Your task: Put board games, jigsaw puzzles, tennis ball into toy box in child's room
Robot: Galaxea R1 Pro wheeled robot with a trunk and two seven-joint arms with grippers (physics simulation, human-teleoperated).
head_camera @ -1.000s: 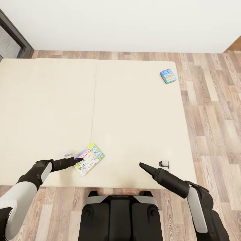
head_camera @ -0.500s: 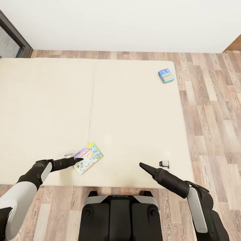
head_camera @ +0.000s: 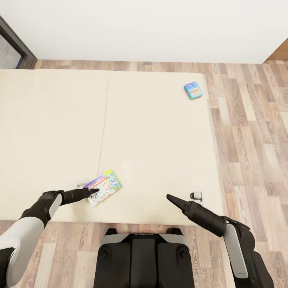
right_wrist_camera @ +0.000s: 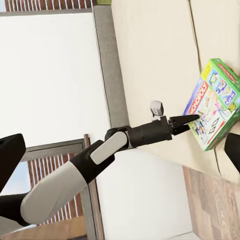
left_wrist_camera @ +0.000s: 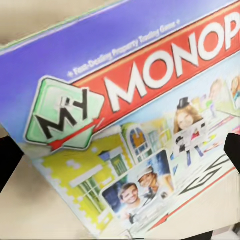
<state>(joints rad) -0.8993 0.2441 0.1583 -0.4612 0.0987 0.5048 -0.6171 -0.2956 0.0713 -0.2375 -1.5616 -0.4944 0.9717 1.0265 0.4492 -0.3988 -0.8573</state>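
Board games: two, a Monopoly box (head_camera: pixel 103 187) near the bed's front edge and a small blue box (head_camera: pixel 193 90) at its far corner. Bed (head_camera: pixel 152 136): one. Robot arms: two, each with one gripper, left (head_camera: pixel 94 191) and right (head_camera: pixel 169 197).

Monopoly box (left_wrist_camera: pixel 135 135) cropped at the left wrist view's edges; far blue box's (head_camera: pixel 193 90) print illegible.

wall (head_camera: pixel 144 28): plain white | floor (head_camera: pixel 248 132): wood planks | dark door frame (head_camera: pixel 16 44): far left
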